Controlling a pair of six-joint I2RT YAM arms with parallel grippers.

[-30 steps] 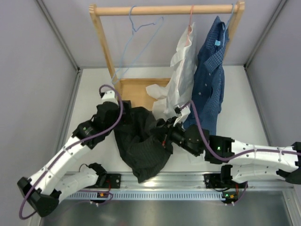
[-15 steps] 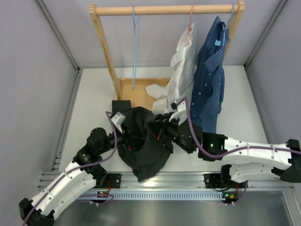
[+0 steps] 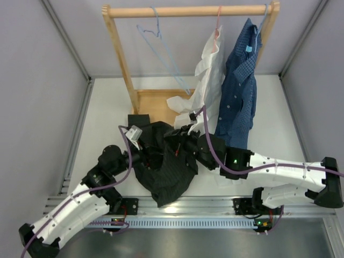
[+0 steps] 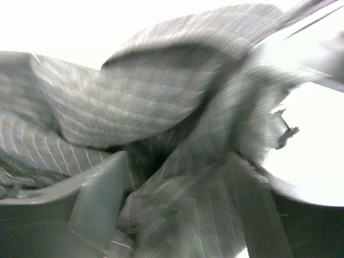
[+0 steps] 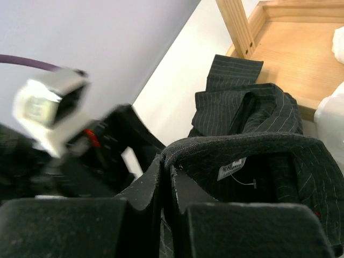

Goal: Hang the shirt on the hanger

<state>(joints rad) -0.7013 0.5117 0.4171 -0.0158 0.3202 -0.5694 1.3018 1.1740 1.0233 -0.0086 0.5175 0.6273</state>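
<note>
The black pinstriped shirt (image 3: pixel 164 166) lies crumpled on the table between my two arms, one sleeve end (image 3: pixel 137 120) lying flat toward the rack. My right gripper (image 3: pixel 180 141) is shut on the shirt's collar edge (image 5: pixel 177 153) and holds it raised; the white neck label (image 5: pixel 232 167) shows inside. My left gripper (image 3: pixel 141 152) is at the shirt's left side. Its fingers (image 4: pixel 99 196) stand wide apart with bunched shirt fabric (image 4: pixel 161 107) filling the gap. The light-blue hanger (image 3: pixel 157 33) hangs by its hook on the wooden rod, tilted and bare.
A wooden rack has a top rod (image 3: pixel 188 11) and a base board (image 3: pixel 153 102) at the back. A white shirt (image 3: pixel 207 75) and a blue dotted shirt (image 3: pixel 239 91) hang at the rod's right. A metal rail (image 3: pixel 177 207) runs along the near edge. Grey walls stand on both sides.
My left arm has drawn back from the shirt's far-left side to its near-left side. My right gripper has shifted left and farther with the collar. The blue hanger swings on the rod.
</note>
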